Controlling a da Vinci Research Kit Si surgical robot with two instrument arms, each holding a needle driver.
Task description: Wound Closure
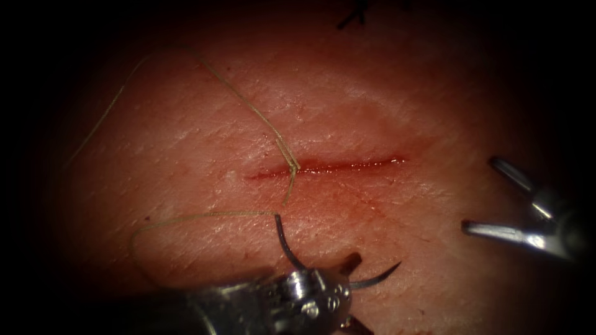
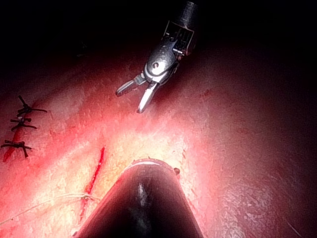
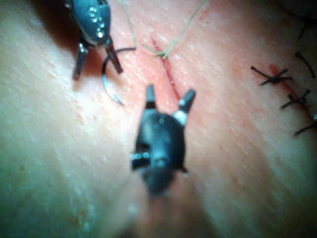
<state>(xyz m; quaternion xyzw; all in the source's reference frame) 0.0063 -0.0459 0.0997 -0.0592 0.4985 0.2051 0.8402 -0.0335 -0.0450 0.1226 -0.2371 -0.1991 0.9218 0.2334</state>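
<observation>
The cut (image 1: 335, 166) runs across the tissue (image 1: 385, 105), wet with red fluid. Pale thread (image 1: 248, 104) passes through it near its left end. The dark curved needle (image 1: 287, 245) lies in front of the cut, out of the tissue, its point toward the right. My left tool (image 1: 354, 293) stands open, and the needle's middle crosses between its spread jaws. From the needle's tail, thread (image 1: 186, 217) loops off to the left. Right of the cut, my right tool (image 1: 478, 195) is open and holds nothing. Both tools (image 3: 97, 68) (image 3: 169, 91) and the needle (image 3: 106, 79) show in the right wrist view.
Dark knotted stitches (image 3: 272, 77) (image 2: 20, 124) close an older cut beside this one. A dark thread end (image 1: 351, 18) lies at the far edge of the tissue. The right tool (image 2: 130, 100) hangs beyond the left shaft (image 2: 143, 208).
</observation>
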